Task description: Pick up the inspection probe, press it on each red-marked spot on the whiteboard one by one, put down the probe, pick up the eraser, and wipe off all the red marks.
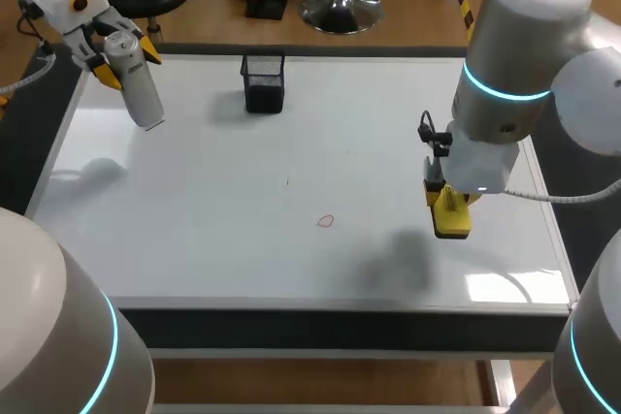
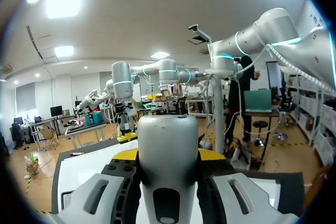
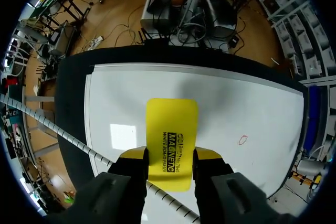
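Yellow rectangular eraser [image 3: 171, 129], pinched in my right claw [image 3: 170, 156], hangs over the whiteboard [image 1: 291, 162] near a red circle [image 1: 325, 221]. My left claw [image 1: 121, 50] pinches the pale grey cylindrical probe [image 1: 141, 94] above the board's far left corner.

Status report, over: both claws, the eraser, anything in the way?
Left claw shut on grey cylindrical probe, raised. Right claw shut on yellow rectangular eraser. One red ring mark on whiteboard, path to it clear.
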